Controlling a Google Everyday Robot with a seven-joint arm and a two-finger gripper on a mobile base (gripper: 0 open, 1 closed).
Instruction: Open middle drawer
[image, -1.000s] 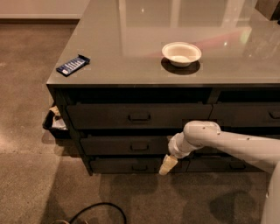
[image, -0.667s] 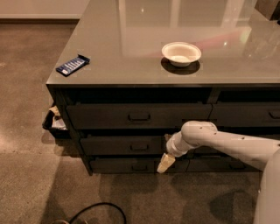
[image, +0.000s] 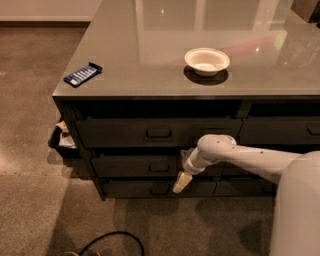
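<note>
The middle drawer (image: 130, 166) is the second of three wide dark grey fronts stacked in the left half of the cabinet. Its small rectangular pull handle (image: 159, 168) sits at mid-front. The front stands about level with the drawers above and below, and no tray inside shows. My gripper (image: 182, 182) is at the end of the white arm reaching in from the right. It points down and to the left, just right of and a little below the handle, in front of the seam between the middle and bottom drawers. It holds nothing that I can see.
A white bowl (image: 207, 61) and a blue packet (image: 82, 74) lie on the glossy countertop (image: 150, 40). A dark bin with scraps (image: 61, 141) stands at the cabinet's left side. A black cable (image: 116, 239) lies on the floor in front. More drawers (image: 280, 132) are on the right.
My gripper has moved a little to the left and slightly down, closer to the middle drawer's handle. The drawers have not moved.
</note>
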